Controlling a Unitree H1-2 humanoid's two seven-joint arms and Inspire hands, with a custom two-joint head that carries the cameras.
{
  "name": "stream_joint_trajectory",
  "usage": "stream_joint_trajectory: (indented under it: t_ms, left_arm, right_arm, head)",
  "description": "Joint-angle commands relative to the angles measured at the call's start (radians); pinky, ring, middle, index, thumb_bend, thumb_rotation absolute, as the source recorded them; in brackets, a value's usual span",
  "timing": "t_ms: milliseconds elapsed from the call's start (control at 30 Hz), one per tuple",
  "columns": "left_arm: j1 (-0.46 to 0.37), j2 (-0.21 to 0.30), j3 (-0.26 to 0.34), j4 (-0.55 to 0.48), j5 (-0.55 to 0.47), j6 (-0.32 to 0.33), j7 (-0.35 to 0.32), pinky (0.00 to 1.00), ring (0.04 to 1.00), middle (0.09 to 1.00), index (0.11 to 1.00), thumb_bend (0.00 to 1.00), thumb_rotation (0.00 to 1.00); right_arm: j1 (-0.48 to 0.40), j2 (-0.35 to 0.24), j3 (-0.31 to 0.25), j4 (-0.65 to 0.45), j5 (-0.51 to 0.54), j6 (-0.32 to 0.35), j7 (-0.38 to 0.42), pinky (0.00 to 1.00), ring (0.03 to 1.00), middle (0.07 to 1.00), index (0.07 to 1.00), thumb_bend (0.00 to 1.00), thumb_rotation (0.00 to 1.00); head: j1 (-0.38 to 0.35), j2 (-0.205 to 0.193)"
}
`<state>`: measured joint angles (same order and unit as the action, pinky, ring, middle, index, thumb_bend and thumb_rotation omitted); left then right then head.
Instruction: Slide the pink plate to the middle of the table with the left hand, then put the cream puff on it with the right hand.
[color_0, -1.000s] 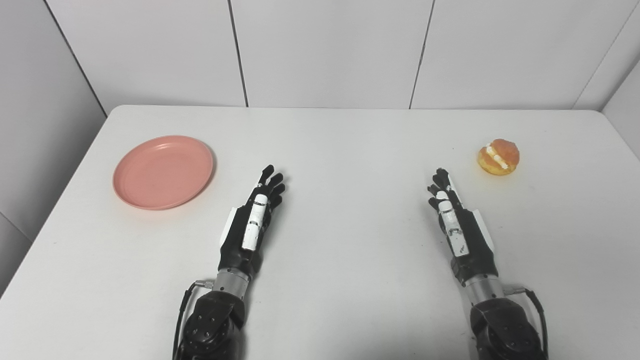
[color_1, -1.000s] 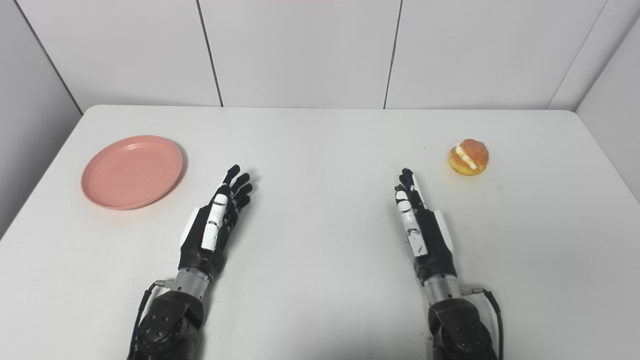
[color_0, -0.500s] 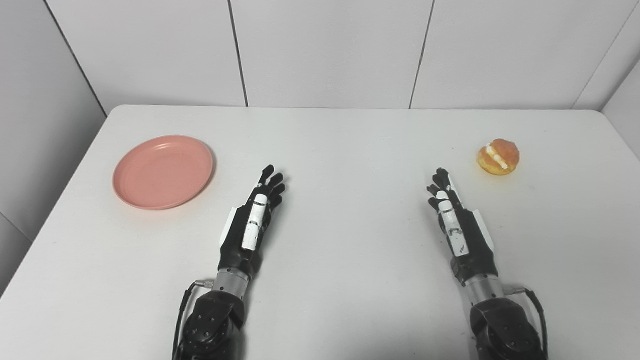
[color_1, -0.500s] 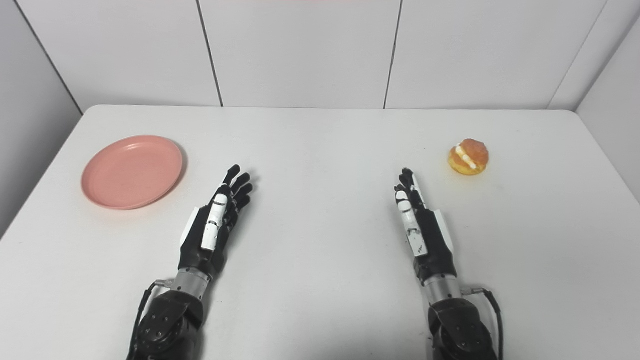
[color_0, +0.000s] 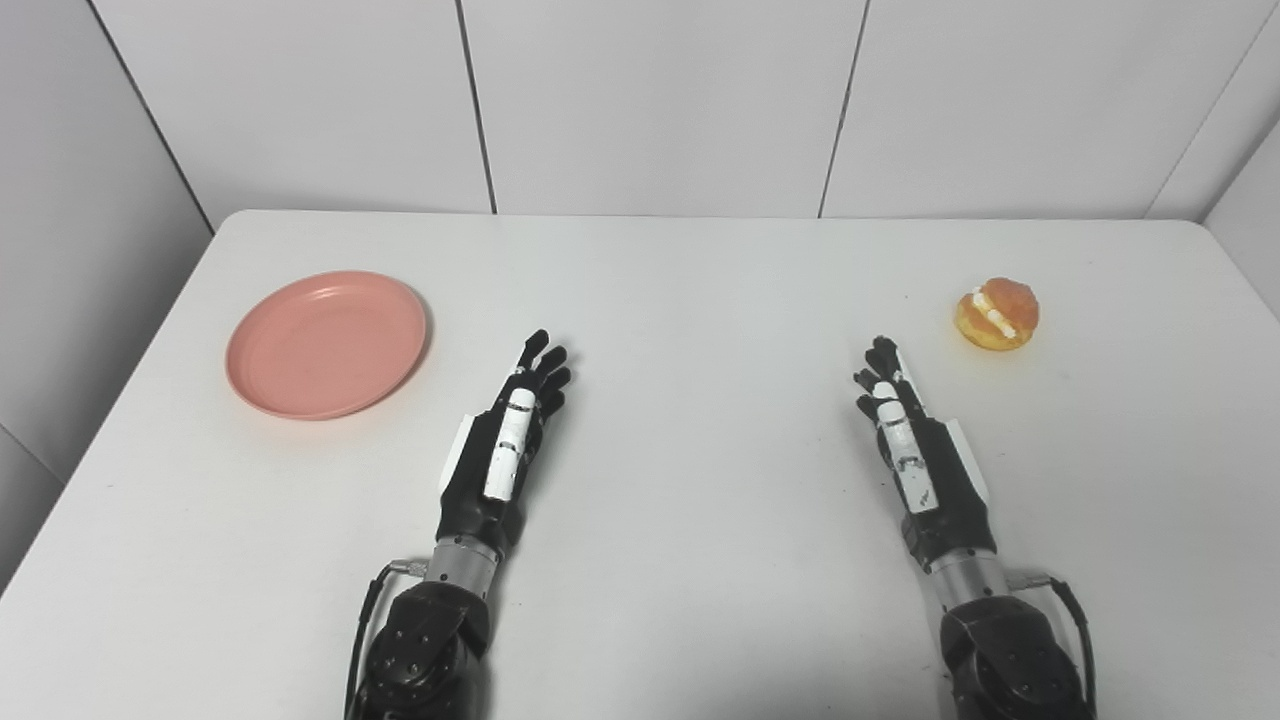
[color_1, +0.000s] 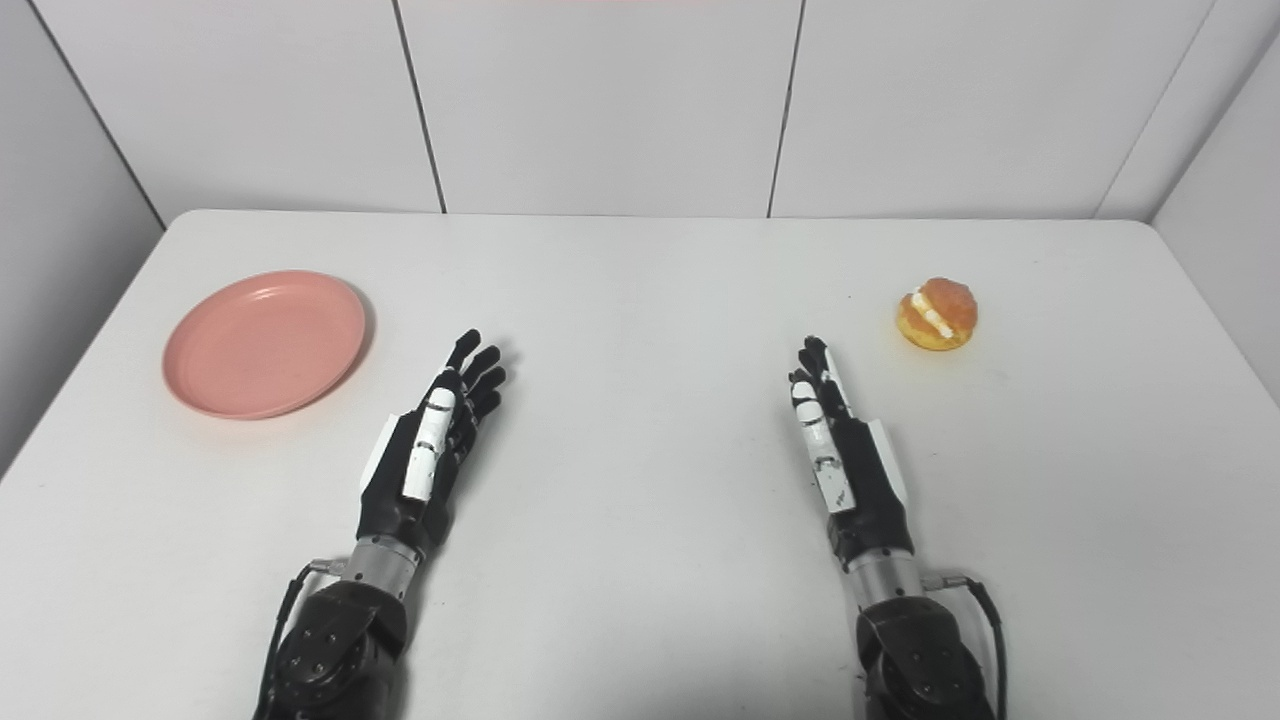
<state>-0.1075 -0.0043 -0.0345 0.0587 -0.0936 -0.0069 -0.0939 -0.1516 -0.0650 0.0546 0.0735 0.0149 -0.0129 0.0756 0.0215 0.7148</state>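
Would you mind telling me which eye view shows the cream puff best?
The right eye view: the cream puff sits farther from the picture's right edge. The left eye view shows it whole too, unobstructed, only nearer that edge.

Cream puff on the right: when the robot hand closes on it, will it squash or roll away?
The cream puff looks soft, with white filling showing in a split, so a firm squeeze would probably squash it. Its rounded shape on the bare table suggests it may roll if nudged sideways. It probably weighs little, so the open right robot hand could grip gently.
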Motion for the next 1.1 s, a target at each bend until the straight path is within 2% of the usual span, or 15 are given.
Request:
stream_joint_trajectory:
  t_ms: [0, 1067]
  left_arm:
    - [0.026, 0.009, 0.000, 0.043, -0.004, 0.027, -0.009, 1.00, 1.000, 1.000, 1.000, 0.43, 1.00]
    - [0.027, 0.008, 0.000, 0.036, -0.002, 0.038, -0.007, 1.00, 1.000, 1.000, 1.000, 0.43, 1.00]
  right_arm:
    - [0.005, 0.011, 0.010, 0.010, 0.002, 0.031, 0.011, 0.97, 0.974, 0.995, 0.997, 0.25, 1.00]
    - [0.006, 0.007, 0.015, 0.005, -0.008, 0.036, 0.008, 0.97, 0.973, 0.993, 0.996, 0.25, 1.00]
  head:
    - [0.000, 0.000]
    - [-0.001, 0.002]
